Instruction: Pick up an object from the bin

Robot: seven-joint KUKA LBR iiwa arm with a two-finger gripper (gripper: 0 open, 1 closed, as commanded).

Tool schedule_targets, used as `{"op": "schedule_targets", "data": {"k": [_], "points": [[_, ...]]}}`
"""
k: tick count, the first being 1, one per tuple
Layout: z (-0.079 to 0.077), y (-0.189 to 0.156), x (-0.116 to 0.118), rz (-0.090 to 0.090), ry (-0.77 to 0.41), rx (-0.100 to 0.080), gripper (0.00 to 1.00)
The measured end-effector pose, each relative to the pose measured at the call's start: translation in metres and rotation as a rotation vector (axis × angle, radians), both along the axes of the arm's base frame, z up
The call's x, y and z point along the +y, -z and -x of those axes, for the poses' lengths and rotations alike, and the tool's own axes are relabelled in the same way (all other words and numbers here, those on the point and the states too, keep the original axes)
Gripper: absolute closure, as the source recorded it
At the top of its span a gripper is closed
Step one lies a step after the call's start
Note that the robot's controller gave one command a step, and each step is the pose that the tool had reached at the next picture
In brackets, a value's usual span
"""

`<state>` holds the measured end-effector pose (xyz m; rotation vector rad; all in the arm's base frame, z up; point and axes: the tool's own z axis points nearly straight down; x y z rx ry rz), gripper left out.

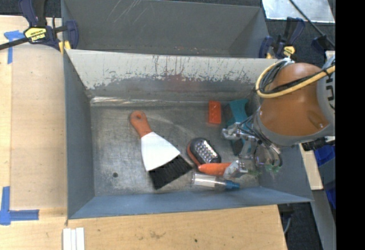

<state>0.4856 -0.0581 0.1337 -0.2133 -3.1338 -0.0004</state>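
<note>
so the gripper [248,157] is down low in the front right corner of the grey bin [171,77], hanging under the arm's big orange cover [291,107], which has yellow cables [268,80] looped over the top. honestly i can't tell if the tool is wide, narrow or clamped on something. the metal bits down there are a jumble from this angle and nothing shows clearly held in it.

what it's closest to is a little cluster along the front wall. there's an orange stick [214,168] lying roughly flat, with its right end just under the gripper. just in front of that is a clear tube [212,182] with a blue tip pointing right, also ending near the tool. those two lie almost side by side.

just left of them and a bit further back is a black oval thing [203,150] with a red rim and a grid pattern on top. left of that lies a hand brush [159,152], white body, black bristles toward the front wall, reddish handle pointing to the back left. its bristles nearly touch the oval thing.

further back, an orange block [214,112] sits beside a teal thing [238,109], which is partly hidden by the arm.
</note>
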Motion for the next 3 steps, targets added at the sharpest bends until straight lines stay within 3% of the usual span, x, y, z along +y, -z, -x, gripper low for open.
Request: {"op": "schedule_targets", "data": {"k": [1, 2, 3], "points": [[-0.005, 0.056, 0.0056, 0.001, 0.155, -0.018, 0.0], [-0.0008, 0.049, 0.0059, 0.0, 0.152, -0.003, 1.0], [-0.0008, 0.049, 0.0059, 0.0, 0.152, -0.003, 1.0]]}}
